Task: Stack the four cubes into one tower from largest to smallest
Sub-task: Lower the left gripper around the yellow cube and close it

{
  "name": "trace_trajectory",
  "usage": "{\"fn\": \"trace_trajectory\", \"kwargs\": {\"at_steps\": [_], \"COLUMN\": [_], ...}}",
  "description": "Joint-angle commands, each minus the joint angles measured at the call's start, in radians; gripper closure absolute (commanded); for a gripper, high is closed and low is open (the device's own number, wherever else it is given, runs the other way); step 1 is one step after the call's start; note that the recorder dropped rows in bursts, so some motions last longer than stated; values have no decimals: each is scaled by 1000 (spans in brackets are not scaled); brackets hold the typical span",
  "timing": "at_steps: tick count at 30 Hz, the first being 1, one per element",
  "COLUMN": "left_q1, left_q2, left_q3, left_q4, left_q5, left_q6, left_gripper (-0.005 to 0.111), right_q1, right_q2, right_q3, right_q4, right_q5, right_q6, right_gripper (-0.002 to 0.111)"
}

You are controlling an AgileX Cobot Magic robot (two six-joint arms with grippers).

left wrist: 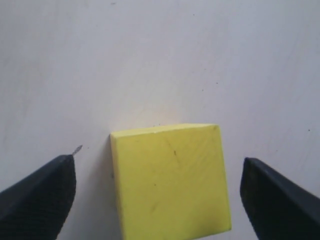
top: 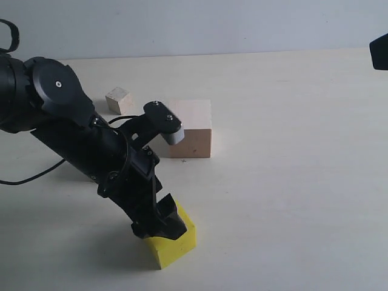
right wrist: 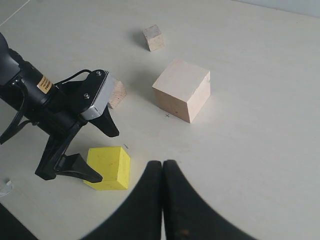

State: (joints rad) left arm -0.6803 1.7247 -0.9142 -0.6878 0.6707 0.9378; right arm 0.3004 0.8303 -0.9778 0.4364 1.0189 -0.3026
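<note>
- Pale tabletop (top: 291, 182) carrying four separate cubes; no tower has been begun.
- Left arm (top: 79, 145) leans down over the yellow cube. Its jaws are spread wide and grip nothing.
- Right arm (top: 380, 52) hangs well away from the cubes, its jaws pressed together and empty.
- Large pale cube (top: 193, 127), the likely base, sits well apart from the yellow one.
- Yellow cube (left wrist: 170, 180) lies flat, squarely between the left jaws, with a gap on each side.
- Grained cube (right wrist: 117, 94) sits near the large cube, partly hidden.
- Tiny cube (top: 119, 100) stands alone, farthest back.
</note>
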Motion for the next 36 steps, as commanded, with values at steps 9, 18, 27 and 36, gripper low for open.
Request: {"fn": "trace_trajectory", "kwargs": {"at_steps": [9, 18, 27, 36], "left_q1": [-7, -7, -60, -60], "left_q2": [-2, -2, -2, -2], "left_q3": [-5, -5, 7, 56], "left_q4": [21, 45, 57, 61], "left_q5": [-14, -20, -67, -127], "left_q6": [-28, -42, -42, -65], "left_gripper": [21, 21, 21, 21], "right_q1": [-5, -5, -5, -5], "right_q2": [-4, -4, -4, -4], "right_q3": [3, 3, 3, 3], "right_q4": [21, 21, 27, 34], "right_q5": [-1, -1, -1, 4], "right_q6": [-10, -10, -10, -10], "right_gripper": [108, 108, 108, 108]}}
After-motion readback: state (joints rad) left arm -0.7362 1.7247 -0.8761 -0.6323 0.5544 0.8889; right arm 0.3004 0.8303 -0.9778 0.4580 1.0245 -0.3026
